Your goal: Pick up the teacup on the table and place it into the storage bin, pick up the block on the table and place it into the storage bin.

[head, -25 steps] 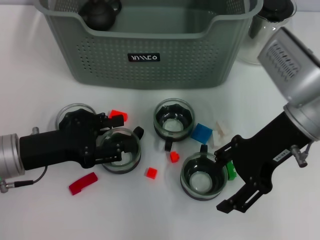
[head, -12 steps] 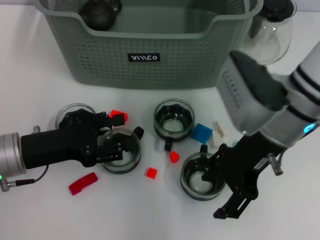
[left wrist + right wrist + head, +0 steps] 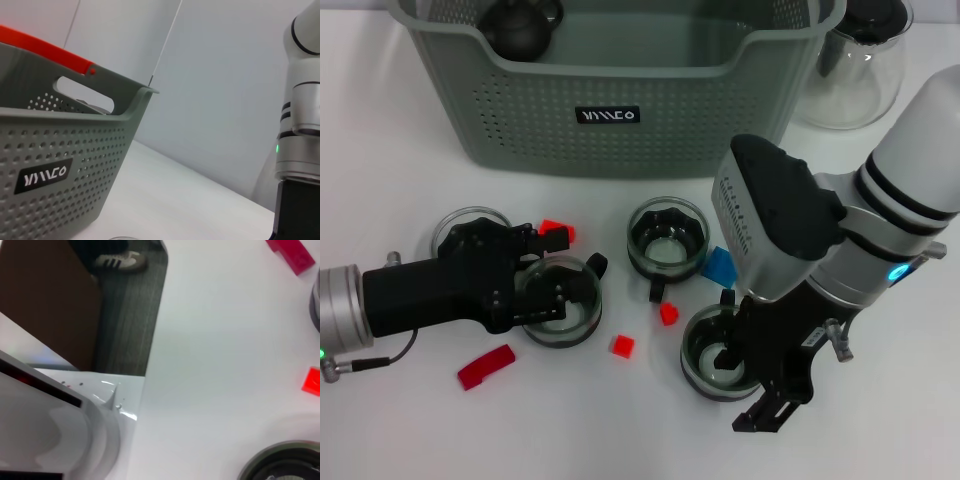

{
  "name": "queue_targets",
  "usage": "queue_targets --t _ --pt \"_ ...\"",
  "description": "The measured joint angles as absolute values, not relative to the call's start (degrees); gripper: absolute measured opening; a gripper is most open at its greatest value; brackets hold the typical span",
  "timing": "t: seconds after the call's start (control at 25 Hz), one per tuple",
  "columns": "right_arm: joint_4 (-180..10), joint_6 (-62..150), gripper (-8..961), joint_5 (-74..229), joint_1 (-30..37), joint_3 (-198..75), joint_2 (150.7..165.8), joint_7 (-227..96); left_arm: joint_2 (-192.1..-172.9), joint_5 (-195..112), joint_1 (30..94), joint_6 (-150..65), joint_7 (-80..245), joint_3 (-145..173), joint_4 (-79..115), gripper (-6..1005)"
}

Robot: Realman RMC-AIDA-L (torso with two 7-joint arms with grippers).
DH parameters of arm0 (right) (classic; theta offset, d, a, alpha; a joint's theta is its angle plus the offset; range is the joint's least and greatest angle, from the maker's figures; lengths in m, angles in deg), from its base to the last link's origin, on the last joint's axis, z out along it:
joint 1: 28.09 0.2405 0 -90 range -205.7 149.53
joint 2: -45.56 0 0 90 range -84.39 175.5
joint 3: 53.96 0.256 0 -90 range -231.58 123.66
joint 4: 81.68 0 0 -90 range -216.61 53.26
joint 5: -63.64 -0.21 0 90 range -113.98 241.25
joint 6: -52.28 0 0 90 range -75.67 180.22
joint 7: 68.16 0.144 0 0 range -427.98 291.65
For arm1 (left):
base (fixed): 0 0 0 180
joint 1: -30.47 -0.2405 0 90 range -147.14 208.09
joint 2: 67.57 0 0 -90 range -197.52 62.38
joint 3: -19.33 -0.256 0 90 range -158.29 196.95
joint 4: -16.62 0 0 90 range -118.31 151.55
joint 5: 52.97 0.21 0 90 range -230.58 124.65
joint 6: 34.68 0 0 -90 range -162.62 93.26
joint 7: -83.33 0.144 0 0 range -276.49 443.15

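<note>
Across the white table (image 3: 400,200) sit four clear glass teacups with dark bases: one (image 3: 558,302) beneath the left gripper's fingers, one (image 3: 460,226) just behind them, one (image 3: 667,237) in the middle and one (image 3: 718,352) under the right gripper (image 3: 758,380).

Blocks number at least five: three small red cubes (image 3: 621,346) (image 3: 668,313) (image 3: 556,231), one long red bar (image 3: 486,366) and one blue square (image 3: 721,265).

Lying low and level from the left edge, the left gripper (image 3: 555,285) has its black fingers spread above the teacup's rim.

From the upper right the right arm bends steeply down, its gripper's fingers parted over the nearest teacup, one inside the rim and one outside on the near side.

Beyond both stands the large grey-green perforated plastic storage bin (image 3: 620,120), holding a dark round teapot (image 3: 518,25); its black label's white lettering is stylised and not clearly legible.

A clear glass carafe (image 3: 855,60) stands beside the bin.
</note>
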State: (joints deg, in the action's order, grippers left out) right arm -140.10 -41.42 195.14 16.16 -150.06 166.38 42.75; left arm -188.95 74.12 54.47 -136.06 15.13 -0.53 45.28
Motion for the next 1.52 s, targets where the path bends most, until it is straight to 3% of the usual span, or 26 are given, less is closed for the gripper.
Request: queue_targets --t 0.68,1.12,1.52 --pt "-140.04 -37.41 618 194.91 16.53 -154.99 166.37 44.45 -189.1 74.12 54.05 -134.44 15.27 -0.53 44.7 768" --pt "-140.23 -37.36 154 194.73 16.02 -155.74 166.3 44.34 -189.03 74.12 53.88 -134.09 15.91 -0.54 44.54 766" --pt "-143.43 -40.15 99 194.83 14.87 -153.26 165.86 44.81 -189.03 74.12 53.85 -134.14 15.92 -0.53 44.57 764"
